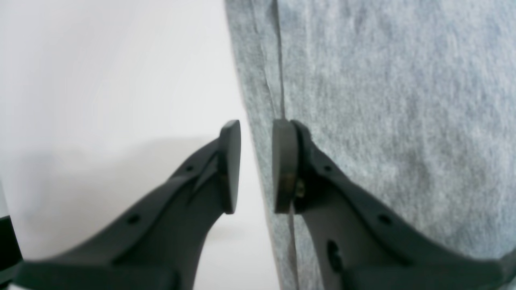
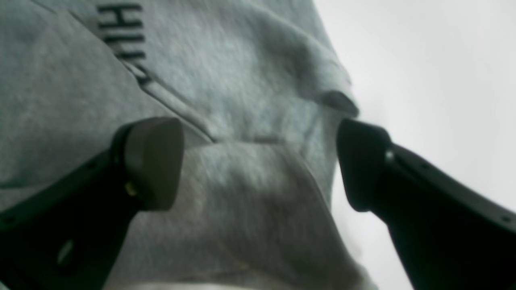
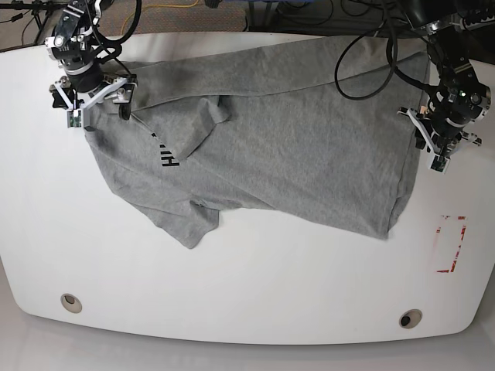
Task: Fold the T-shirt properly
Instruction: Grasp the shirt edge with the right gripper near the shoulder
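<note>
1. We see the black fingers (image 2: pixel 153 161) of the right gripper (image 2: pixel 258 163) standing wide apart, released, with a bulge of grey cloth below the gap and nothing clamped between them.
2. We see the dark fingers (image 1: pixel 285 167) of the left gripper (image 1: pixel 256 167) with only a narrow gap between them. The hemmed edge of the cloth lies well below this gap and touches neither pad, while one pad stands clear over the white surface; the cloth is not grasped.
3. The large heather-grey soft cotton T-shirt (image 3: pixel 271 147) lies spread on the white rounded table (image 3: pixel 232 286), rumpled, with one layer turned over near the black printed letters (image 3: pixel 166 157).
4. In the base view the right gripper (image 3: pixel 99 97) is at the shirt's corner on the left side of the picture, and the left gripper (image 3: pixel 441 139) is at the shirt's edge on the right side of the picture.
5. A lower part of the shirt points toward the front edge of the table, and the far edge lies close to the back rim.
6. A red rectangular mark (image 3: pixel 452 243) is on the table just beside the shirt's corner on the right side of the picture, not touching it.
7. Two small round metal fittings (image 3: pixel 71 301) sit near the front rim of the table, well apart from each other.
</note>
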{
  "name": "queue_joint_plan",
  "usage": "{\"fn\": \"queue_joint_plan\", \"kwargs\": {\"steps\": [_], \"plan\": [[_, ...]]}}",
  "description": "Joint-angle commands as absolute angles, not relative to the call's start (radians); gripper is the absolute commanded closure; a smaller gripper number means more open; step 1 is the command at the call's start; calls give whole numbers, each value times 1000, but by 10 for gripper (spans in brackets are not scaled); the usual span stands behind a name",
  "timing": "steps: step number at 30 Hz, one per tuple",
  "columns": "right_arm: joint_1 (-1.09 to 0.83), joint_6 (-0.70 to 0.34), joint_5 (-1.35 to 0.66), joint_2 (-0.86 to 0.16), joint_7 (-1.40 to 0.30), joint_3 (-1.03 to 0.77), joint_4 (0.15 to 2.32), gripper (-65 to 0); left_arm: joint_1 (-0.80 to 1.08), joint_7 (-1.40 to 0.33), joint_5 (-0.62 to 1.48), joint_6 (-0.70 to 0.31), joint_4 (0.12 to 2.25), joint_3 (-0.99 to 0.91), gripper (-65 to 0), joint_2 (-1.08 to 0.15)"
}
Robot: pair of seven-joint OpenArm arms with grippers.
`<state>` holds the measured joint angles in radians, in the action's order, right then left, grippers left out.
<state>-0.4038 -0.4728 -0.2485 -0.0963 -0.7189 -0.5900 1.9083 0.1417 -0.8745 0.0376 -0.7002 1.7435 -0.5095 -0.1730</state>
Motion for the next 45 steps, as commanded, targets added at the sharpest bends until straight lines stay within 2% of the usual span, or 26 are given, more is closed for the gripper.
{"fn": "queue_joint_plan", "kwargs": {"steps": [1, 13, 15, 18, 24, 25, 27, 31, 45], "plan": [[-386, -470, -242, -119, -716, -588, 1886, -571, 133, -860, 45, -698, 1761, -513, -131, -186], [-407, -470, -248, -145, -716, -535, 1831, -556, 130, -860, 45, -698, 1761, -513, -131, -211], [-415, -470, -249, -145, -714, -535, 1831, -507, 128, -860, 45, -698, 1761, -513, -131, -213], [-421, -470, -249, -143, -711, -535, 1831, -382, 127, -860, 45, -698, 1761, -513, -131, -214], [-427, -470, -251, -143, -714, -535, 1831, -27, 127, -860, 45, -698, 1761, -513, -131, -214], [-432, -470, -251, -143, -714, -535, 1831, 0, 127, -860, 45, -698, 1761, -513, -131, -214], [-441, -470, -251, -143, -714, -535, 1834, 0, 127, -860, 45, -698, 1761, -513, -131, -214], [-466, -470, -251, -140, -714, -536, 1885, -44, 127, -860, 45, -698, 1761, -513, -131, -213], [-596, -470, -249, -93, -714, -538, 1994, -48, 127, -860, 45, -698, 1759, -509, -131, -209]]}}
